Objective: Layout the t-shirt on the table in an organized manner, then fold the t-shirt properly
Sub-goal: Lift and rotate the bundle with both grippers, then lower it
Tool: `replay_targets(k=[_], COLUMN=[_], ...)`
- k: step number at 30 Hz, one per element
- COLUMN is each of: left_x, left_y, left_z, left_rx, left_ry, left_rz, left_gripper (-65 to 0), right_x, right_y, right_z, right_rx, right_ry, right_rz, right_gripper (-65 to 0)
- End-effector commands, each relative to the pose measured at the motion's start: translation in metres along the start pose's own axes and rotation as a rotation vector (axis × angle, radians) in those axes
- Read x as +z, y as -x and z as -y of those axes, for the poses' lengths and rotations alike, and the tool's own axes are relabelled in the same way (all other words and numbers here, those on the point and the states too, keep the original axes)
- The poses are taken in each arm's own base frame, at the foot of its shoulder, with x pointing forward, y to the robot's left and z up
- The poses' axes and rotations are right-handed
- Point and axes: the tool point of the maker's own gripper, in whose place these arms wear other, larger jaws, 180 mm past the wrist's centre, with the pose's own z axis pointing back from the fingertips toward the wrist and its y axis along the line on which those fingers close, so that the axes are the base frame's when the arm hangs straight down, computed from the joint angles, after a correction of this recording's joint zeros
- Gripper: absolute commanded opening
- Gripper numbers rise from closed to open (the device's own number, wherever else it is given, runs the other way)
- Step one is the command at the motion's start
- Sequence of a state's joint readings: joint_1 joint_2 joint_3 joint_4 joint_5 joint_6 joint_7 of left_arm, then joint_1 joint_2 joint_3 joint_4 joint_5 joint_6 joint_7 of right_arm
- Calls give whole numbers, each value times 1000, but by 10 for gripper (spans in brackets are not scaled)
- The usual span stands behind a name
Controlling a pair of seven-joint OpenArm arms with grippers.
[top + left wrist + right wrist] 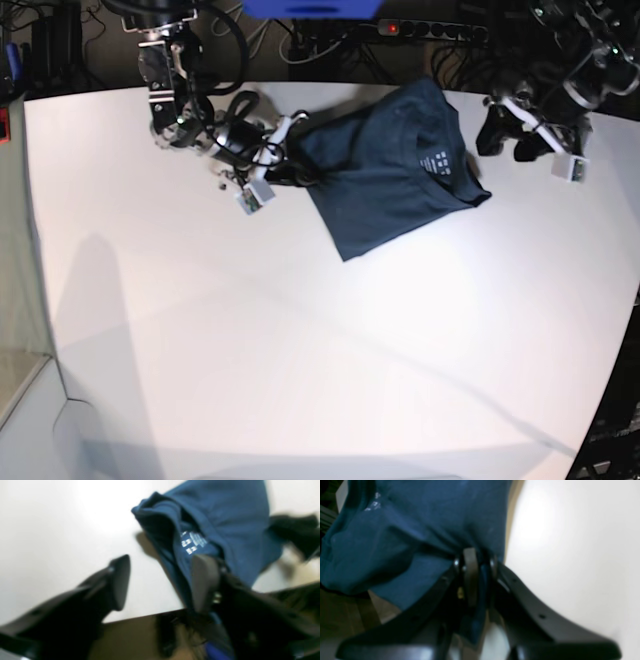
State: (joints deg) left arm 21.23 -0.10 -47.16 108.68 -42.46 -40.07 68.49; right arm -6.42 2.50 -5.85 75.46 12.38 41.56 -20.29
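The dark navy t-shirt (390, 170) lies crumpled at the far middle of the white table (300, 350), its white neck label (434, 161) facing up. My right gripper (288, 150) is shut on the shirt's left edge. The right wrist view shows its fingers (470, 565) pinching blue cloth (420, 530). My left gripper (497, 127) is open just beyond the shirt's right edge. In the left wrist view the left gripper (162, 580) stands wide open, one finger (205, 580) over the cloth (225, 517) near the label (192, 542), the other finger over bare table (50, 530).
The table's far edge runs just behind the shirt. Behind it are cables, a power strip (430, 30) with a red light and a blue object (310, 8). The table edge (150, 616) shows close under the left gripper.
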Motion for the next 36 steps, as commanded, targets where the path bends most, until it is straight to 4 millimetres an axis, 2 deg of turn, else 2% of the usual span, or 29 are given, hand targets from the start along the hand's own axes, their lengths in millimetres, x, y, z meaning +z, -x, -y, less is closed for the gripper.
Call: replay_targets(k=[1,4,8,15,21,30,32,36], left_x=[-1,-16,-36,-39,-37,-35,-37,-48], left_y=[1,20,36,35,43,23,20,27], left_z=[-2,-9,-12,3,2,18,18,12], left_rx=[34,130,230,267,271,322,331,347], left_ry=[14,41,82,134,134,238,242,226], left_rz=[16,-18,-47,-26,-66,38,51,16], left_gripper=[-199,-135,-103,-102,-103,-103,-103,-103], right_x=[3,3,2,1,1,1,1,2], right_y=[22,24,24,26,27,27,27,27], right_z=[9,8,7,3,3,4,4,4], right_rx=[26,26,27,34,35,35,36,37], right_ry=[45,43,42,28,29,30,30,31], right_rz=[-111,-114,-116,-128,-129,-131,-130,-131], right_gripper=[-591,-591,-591,-591,-591,-591,-591,-591])
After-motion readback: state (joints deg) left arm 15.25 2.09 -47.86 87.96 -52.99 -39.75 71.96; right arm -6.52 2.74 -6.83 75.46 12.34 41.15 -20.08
